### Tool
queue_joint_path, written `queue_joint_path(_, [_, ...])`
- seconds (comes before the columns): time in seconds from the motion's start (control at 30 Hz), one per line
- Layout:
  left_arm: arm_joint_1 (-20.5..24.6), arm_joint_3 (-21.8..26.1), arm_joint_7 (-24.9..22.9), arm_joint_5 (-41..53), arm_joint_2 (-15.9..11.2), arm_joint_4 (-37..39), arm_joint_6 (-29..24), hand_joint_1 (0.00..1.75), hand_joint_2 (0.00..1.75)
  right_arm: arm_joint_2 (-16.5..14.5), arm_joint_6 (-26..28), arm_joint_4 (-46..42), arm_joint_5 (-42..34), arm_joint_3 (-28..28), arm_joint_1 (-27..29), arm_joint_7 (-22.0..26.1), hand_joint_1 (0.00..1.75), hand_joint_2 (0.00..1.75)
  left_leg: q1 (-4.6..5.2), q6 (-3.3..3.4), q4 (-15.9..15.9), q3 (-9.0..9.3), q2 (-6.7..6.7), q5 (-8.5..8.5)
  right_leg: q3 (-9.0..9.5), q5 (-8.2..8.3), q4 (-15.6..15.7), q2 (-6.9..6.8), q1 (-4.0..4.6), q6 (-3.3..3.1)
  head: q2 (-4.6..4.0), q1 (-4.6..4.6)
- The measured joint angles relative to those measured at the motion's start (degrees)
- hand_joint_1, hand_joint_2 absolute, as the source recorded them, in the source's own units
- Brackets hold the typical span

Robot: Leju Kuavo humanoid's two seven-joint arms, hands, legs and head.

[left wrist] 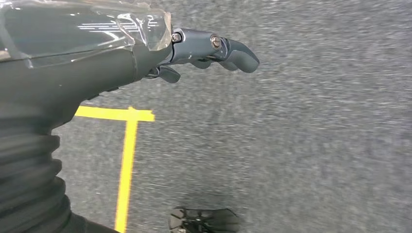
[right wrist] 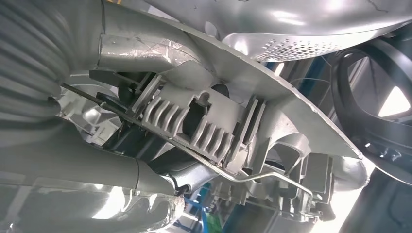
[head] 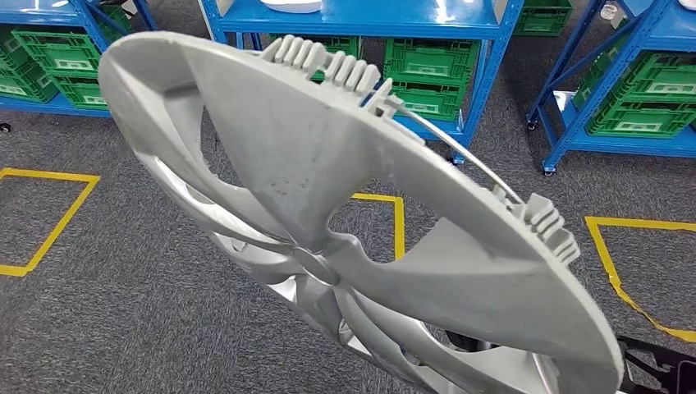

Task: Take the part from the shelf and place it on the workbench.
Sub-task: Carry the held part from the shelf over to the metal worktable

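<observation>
The part is a big silver wheel cover [head: 328,180] with spokes and ribbed clips along its rim. It hangs tilted in the air close in front of me and covers much of the head view. My right hand [right wrist: 97,167] grips it at the rim, thumb on one side and dark fingers [right wrist: 127,141] behind the clips and wire ring of the wheel cover [right wrist: 204,121]. My left hand [left wrist: 204,51] hangs over the grey carpet, its fingers loosely extended with nothing in them.
Blue shelving racks [head: 492,49] with green crates [head: 427,74] stand across the back, and a white object [head: 291,5] lies on the top shelf. Yellow tape squares [head: 49,222] mark the grey carpet. A yellow tape line [left wrist: 127,145] runs below my left hand.
</observation>
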State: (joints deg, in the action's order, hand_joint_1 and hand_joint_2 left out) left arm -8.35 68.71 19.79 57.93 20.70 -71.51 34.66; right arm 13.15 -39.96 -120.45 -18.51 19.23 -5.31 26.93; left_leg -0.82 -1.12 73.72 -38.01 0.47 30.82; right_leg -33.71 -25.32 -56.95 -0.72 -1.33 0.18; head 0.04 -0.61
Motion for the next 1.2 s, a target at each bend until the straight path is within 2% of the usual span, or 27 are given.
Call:
queue_joint_path(0.03, [0.0, 0.0, -0.2, 0.1, 0.0, -0.1, 0.0, 0.0, 1.75, 0.0, 0.1, 0.0, 0.1, 0.0, 0.0, 0.0, 1.75, 1.75, -0.03, 0.14, -2.9, 2.89, -0.15, -1.32, -0.86, 0.77, 0.0, 0.13, 0.0, 0.19, 0.0, 0.01])
queue_joint_path(0.07, [0.0, 0.0, -0.4, 0.2, 0.0, -0.3, -0.1, 0.0, 1.75, 0.0, 0.1, 0.0, 0.1, 0.0, 0.0, 0.0, 1.75, 1.75, 0.04, 0.38, -7.2, 6.58, -0.44, -1.47, -1.54, 1.44, -0.1, 0.25, 0.06, 0.44, 0.0, -0.01])
queue_joint_path(0.13, [0.1, 0.1, -0.5, 0.3, 0.0, -0.8, -0.1, 0.0, 1.75, 0.1, 0.2, -0.1, 0.1, -0.1, -0.2, 0.0, 1.75, 1.75, 0.36, 1.05, -15.7, 12.6, -1.05, 0.25, -2.27, 2.81, 0.1, 0.32, 0.06, 1.11, 0.0, 0.04])
queue_joint_path(0.17, [0.1, 0.1, -0.6, 0.3, 0.0, -1.0, -0.1, 0.0, 1.75, 0.1, 0.2, -0.1, 0.2, -0.1, -0.3, 0.0, 1.75, 1.75, 0.67, 1.47, -18.1, 13.87, -1.2, 0.99, -2.47, 3.55, 0.3, 0.29, -0.03, 1.54, 0.0, 0.04])
queue_joint_path(0.2, [0.1, 0.2, -0.6, 0.3, 0.0, -1.1, -0.1, 0.0, 1.75, 0.2, 0.2, -0.2, 0.2, -0.1, -0.4, 0.0, 1.75, 1.75, 0.92, 1.93, -19.1, 13.76, -1.15, 0.78, -2.63, 4.39, 0.7, 0.3, -0.12, 2.03, -0.01, 0.08])
queue_joint_path(0.23, [0.0, 0.3, -0.7, 0.3, 0.0, -1.2, -0.1, 0.0, 1.75, 0.2, 0.3, -0.1, 0.2, -0.2, -0.3, 0.0, 1.75, 1.75, 1.04, 2.45, -19.2, 13.16, -0.89, -0.06, -3.02, 4.67, 0.8, 0.34, -0.24, 2.27, -0.01, 0.06])
queue_joint_path(0.27, [0.0, 0.4, -0.7, 0.3, 0.0, -1.3, -0.1, 0.0, 1.75, 0.3, 0.3, -0.1, 0.2, -0.2, -0.3, 0.0, 1.75, 1.75, 1.09, 3.1, -19.5, 12.43, -0.66, -1.02, -3.64, 3.78, 0.2, 0.4, -0.22, 2.15, -0.01, 0.15])
queue_joint_path(0.3, [0.0, 0.4, -0.7, 0.3, 0.0, -1.4, -0.2, 0.0, 1.75, 0.4, 0.3, -0.1, 0.2, -0.2, -0.3, 0.0, 1.75, 1.75, 1.11, 3.65, -19.8, 11.51, -0.42, -2.07, -4.4, 1.79, -1.5, 0.47, -0.13, 1.7, -0.01, 0.26])
queue_joint_path(0.37, [0.0, 0.4, -0.7, 0.3, 0.0, -1.5, -0.2, 0.0, 1.75, 0.5, 0.3, -0.1, 0.2, -0.3, -0.3, 0.1, 1.75, 1.75, 1.37, 4.47, -19.8, 9.53, -0.16, -3.9, -6.17, -4.12, -8.1, 0.52, -0.01, 0.47, -0.01, 0.45])
queue_joint_path(0.4, [0.0, 0.4, -0.7, 0.3, 0.0, -1.5, -0.2, 0.0, 1.75, 0.5, 0.4, -0.1, 0.2, -0.4, -0.3, 0.1, 1.75, 1.75, 1.58, 4.59, -19.7, 8.43, -0.06, -4.75, -6.67, -6.1, -12.0, 0.53, 0.0, 0.35, -0.01, 0.47])
queue_joint_path(0.43, [0.0, 0.4, -0.7, 0.3, 0.0, -1.5, -0.2, 0.0, 1.75, 0.6, 0.4, -0.1, 0.2, -0.4, -0.2, 0.1, 1.75, 1.75, 1.76, 4.69, -19.5, 7.25, 0.02, -5.59, -6.71, -6.8, -15.1, 0.54, 0.0, 0.63, -0.01, 0.48])
queue_joint_path(0.47, [0.0, 0.4, -0.7, 0.3, 0.0, -1.5, -0.1, 0.0, 1.75, 0.6, 0.4, -0.1, 0.2, -0.4, -0.2, 0.1, 1.75, 1.75, 1.87, 4.7, -19.2, 5.97, 0.09, -6.42, -5.97, -6.26, -16.7, 0.55, 0.01, 1.2, 0.0, 0.49])
queue_joint_path(0.53, [0.0, 0.3, -0.7, 0.3, 0.0, -1.5, 0.0, 0.0, 1.75, 0.7, 0.4, -0.1, 0.2, -0.5, -0.2, 0.1, 1.75, 1.75, 1.95, 4.56, -18.4, 3.3, 0.15, -7.91, -1.72, -3.92, -14.0, 0.53, 0.07, 2.16, 0.0, 0.49])
queue_joint_path(0.57, [0.0, 0.3, -0.6, 0.3, 0.0, -1.5, 0.1, 0.0, 1.75, 0.7, 0.4, -0.1, 0.2, -0.5, -0.2, 0.1, 1.75, 1.75, 1.97, 4.41, -17.8, 2.15, 0.16, -8.5, 1.88, -3.83, -9.9, 0.46, 0.18, 2.08, 0.0, 0.49])
queue_joint_path(0.63, [0.0, 0.3, -0.4, 0.3, 0.1, -1.5, 0.2, 0.0, 1.75, 0.7, 0.4, -0.1, 0.1, -0.5, -0.3, 0.1, 1.75, 1.75, 2.03, 3.93, -16.8, 0.64, 0.26, -9.51, 8.16, -5.96, -1.2, 0.31, 0.54, 1.38, 0.0, 0.42])
queue_joint_path(0.67, [-0.1, 0.3, -0.3, 0.3, 0.1, -1.5, 0.2, 0.0, 1.75, 0.8, 0.4, -0.1, 0.1, -0.5, -0.4, 0.1, 1.75, 1.75, 1.97, 3.62, -16.5, 0.25, 0.33, -10.08, 9.69, -7.01, 1.3, 0.26, 0.76, 0.99, 0.0, 0.4])
queue_joint_path(0.73, [-0.1, 0.3, 0.0, 0.2, 0.2, -1.4, 0.2, 0.0, 1.75, 0.8, 0.5, -0.1, 0.0, -0.5, -0.6, 0.0, 1.75, 1.75, 1.73, 2.92, -16.5, -0.22, 0.35, -11.14, 9.19, -6.68, 2.1, 0.27, 0.78, 0.47, 0.0, 0.41])
queue_joint_path(0.77, [-0.2, 0.3, 0.1, 0.2, 0.2, -1.4, 0.2, 0.0, 1.75, 0.8, 0.6, -0.1, 0.0, -0.5, -0.6, 0.0, 1.75, 1.75, 1.54, 2.48, -16.1, -0.62, 0.22, -10.52, 8.61, -6.0, 2.0, 0.23, 0.63, 0.1, -0.01, 0.44])
queue_joint_path(0.8, [-0.3, 0.2, 0.3, 0.2, 0.2, -1.4, 0.2, 0.0, 1.75, 0.8, 0.6, -0.1, -0.1, -0.4, -0.6, -0.1, 1.75, 1.75, 1.34, 2.02, -14.9, -1.16, 0.05, -8.73, 7.93, -5.21, 2.1, 0.17, 0.42, -0.25, -0.01, 0.4])
queue_joint_path(0.9, [-0.6, 0.0, 0.4, -0.1, 0.2, -1.4, 0.2, 0.0, 1.75, 0.8, 0.9, -0.2, -0.3, -0.3, -0.6, -0.3, 1.75, 1.75, 0.5, 0.72, -5.7, -3.17, -0.26, 0.07, 5.36, -2.74, 2.0, 0.08, 0.27, -0.68, -0.01, 0.28])
queue_joint_path(0.93, [-0.7, -0.1, 0.4, -0.3, 0.2, -1.4, 0.2, 0.0, 1.75, 0.8, 1.0, -0.2, -0.2, -0.3, -0.6, -0.5, 1.75, 1.75, 0.19, 0.41, -2.3, -3.42, -0.27, 1.35, 4.4, -1.93, 2.0, 0.08, 0.26, -0.57, -0.01, 0.27])
queue_joint_path(1.0, [-0.8, -0.8, 0.2, -1.2, 0.2, -1.3, 0.0, 0.0, 1.75, 0.7, 1.4, -0.2, -0.2, -0.3, -0.5, -0.9, 1.75, 1.75, -0.45, -0.03, 0.1, -1.83, -0.29, -0.25, 2.41, -0.36, 1.7, 0.22, 0.13, -0.12, -0.01, 0.27])
queue_joint_path(1.03, [-0.9, -1.2, 0.0, -1.6, 0.2, -1.3, -0.1, 0.0, 1.75, 0.6, 1.4, -0.2, -0.5, -0.3, -0.5, -1.0, 1.75, 1.75, -0.76, -0.14, -1.4, 0.31, -0.47, -1.8, 1.39, 0.35, 1.5, 0.42, 0.03, 0.22, -0.01, 0.27])
queue_joint_path(1.07, [-1.0, -1.7, -0.2, -1.9, 0.2, -1.3, -0.2, 0.0, 1.75, 0.5, 1.4, -0.3, -0.8, -0.3, -0.4, -1.1, 1.75, 1.75, -1.04, -0.17, -4.8, 3.59, -1.2, -2.57, 0.47, 1.05, 1.2, 0.64, -0.08, 0.59, -0.01, 0.24])
queue_joint_path(1.13, [-1.2, -2.4, -0.4, -2.3, 0.2, -1.4, -0.3, 0.0, 1.75, 0.4, 1.1, -0.8, -1.4, -0.3, -0.3, -1.1, 1.75, 1.75, -1.19, 0.07, -13.6, 10.36, -3.17, -1.2, -0.91, 2.29, 0.9, 1.06, -0.11, 1.41, -0.01, 0.25])
queue_joint_path(1.17, [-1.3, -2.6, -0.5, -2.5, 0.2, -1.4, -0.4, 0.0, 1.75, 0.4, 0.9, -0.9, -1.5, -0.3, -0.2, -1.1, 1.75, 1.75, -1.05, 0.32, -16.7, 12.33, -3.83, -0.17, -1.28, 3.01, 0.9, 1.22, -0.16, 1.84, -0.01, 0.28])
queue_joint_path(1.2, [-1.4, -2.7, -0.5, -2.6, 0.2, -1.4, -0.4, 0.0, 1.75, 0.4, 0.7, -1.0, -1.5, -0.3, -0.1, -1.0, 1.75, 1.75, -0.76, 0.67, -18.2, 12.93, -3.88, 0.3, -1.52, 3.73, 1.1, 1.43, -0.26, 2.31, -0.01, 0.3])
